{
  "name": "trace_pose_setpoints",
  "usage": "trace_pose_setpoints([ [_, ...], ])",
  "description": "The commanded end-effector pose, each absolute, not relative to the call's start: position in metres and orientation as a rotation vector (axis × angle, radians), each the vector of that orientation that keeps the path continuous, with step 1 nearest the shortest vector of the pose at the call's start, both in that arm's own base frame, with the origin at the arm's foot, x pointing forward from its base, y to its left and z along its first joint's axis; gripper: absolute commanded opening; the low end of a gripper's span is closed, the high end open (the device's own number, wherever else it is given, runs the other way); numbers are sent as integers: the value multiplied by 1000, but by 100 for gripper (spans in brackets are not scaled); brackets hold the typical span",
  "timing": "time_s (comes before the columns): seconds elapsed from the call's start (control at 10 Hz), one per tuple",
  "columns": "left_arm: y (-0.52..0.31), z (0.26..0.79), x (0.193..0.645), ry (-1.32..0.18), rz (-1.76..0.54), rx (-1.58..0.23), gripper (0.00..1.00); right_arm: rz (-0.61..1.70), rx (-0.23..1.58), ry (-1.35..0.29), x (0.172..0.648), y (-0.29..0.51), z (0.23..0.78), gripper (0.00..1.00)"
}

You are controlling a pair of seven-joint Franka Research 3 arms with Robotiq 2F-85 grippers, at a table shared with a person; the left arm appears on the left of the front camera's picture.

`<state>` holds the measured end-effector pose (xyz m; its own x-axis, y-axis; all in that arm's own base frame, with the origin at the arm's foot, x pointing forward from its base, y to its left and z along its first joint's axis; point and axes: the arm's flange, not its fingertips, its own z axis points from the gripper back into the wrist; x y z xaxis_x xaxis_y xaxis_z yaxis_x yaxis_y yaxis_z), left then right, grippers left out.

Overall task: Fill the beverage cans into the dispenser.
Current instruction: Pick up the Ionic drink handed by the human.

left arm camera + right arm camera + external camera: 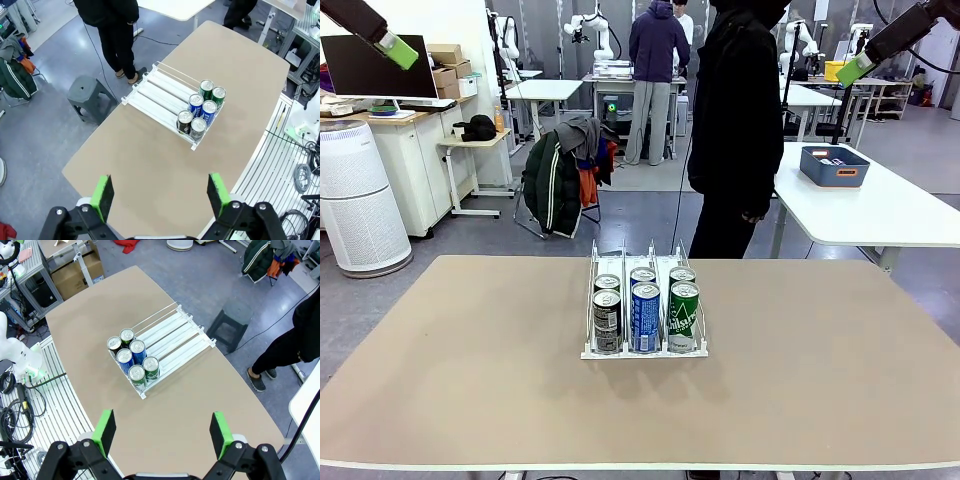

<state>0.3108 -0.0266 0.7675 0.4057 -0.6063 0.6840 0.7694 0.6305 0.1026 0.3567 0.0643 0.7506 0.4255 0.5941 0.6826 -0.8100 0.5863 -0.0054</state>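
The white dispenser [592, 285] stands at the middle of the tan table, its low lip toward me. Several beverage cans [645, 315] fill its front end, two per lane: dark in the left lane, blue in the middle, green on the right. My left gripper [398, 48] hangs high at the top left, far from the rack, open and holding nothing. My right gripper [856, 68] hangs high at the top right, likewise open. From above, the left gripper [160, 195] looks down on the dispenser [160, 90] and cans [200, 110]; the right gripper [162, 432] sees the dispenser [175, 335] and cans [132, 360].
A person in black [735, 130] stands at the table's far edge behind the rack, arms down. A grey stool [90, 97] stands on the floor near that edge. A blue tub [834, 166] rests on a separate white table at the back right.
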Motion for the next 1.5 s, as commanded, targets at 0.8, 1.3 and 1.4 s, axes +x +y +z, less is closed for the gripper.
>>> trace_pose_setpoints([
  [0.8, -31, 774, 309, -877, -880, -224, 100, 899, 351, -695, 356, 65, 750, 100],
  [1.3, -31, 773, 309, -855, -915, -258, 100, 899, 351, -695, 356, 65, 750, 100],
  [1.4, -33, 780, 311, -861, -884, -228, 100, 899, 351, -695, 356, 65, 750, 100],
])
